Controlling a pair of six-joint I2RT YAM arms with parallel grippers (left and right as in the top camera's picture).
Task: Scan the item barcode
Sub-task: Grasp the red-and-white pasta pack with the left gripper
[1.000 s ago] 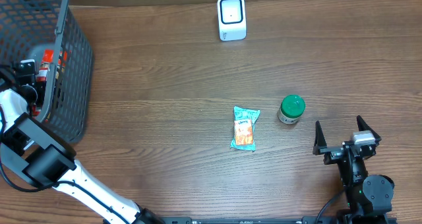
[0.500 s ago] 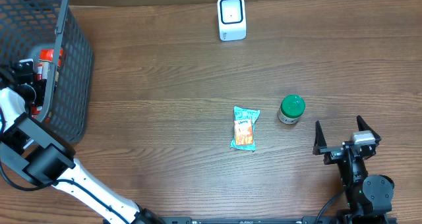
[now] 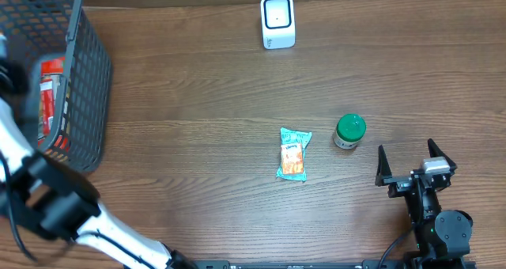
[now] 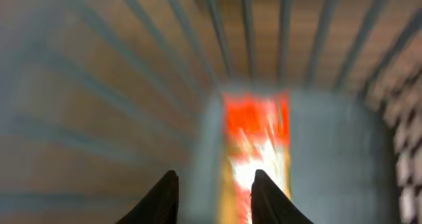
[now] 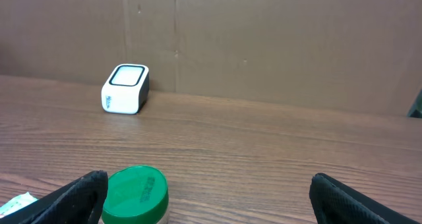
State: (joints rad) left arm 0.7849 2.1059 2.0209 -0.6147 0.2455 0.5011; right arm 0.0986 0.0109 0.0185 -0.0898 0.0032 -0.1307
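**Operator:** Where was the item, and why was my left claw (image 4: 215, 178) there?

**Manual:** The red packet (image 4: 256, 128) stood in the basket (image 3: 87, 71) at 9 o'clock, probably for pickup. Blur hid whether your claw pinched it. Your right claw (image 3: 405, 149) sat spread at 4 o'clock, clear of the scanner (image 3: 277, 21) at 12 o'clock.

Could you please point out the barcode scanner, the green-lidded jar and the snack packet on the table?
barcode scanner (image 3: 277, 16), overhead view, on its top face.
green-lidded jar (image 3: 350, 127), overhead view, on the green lid.
snack packet (image 3: 293, 154), overhead view, on its orange middle.
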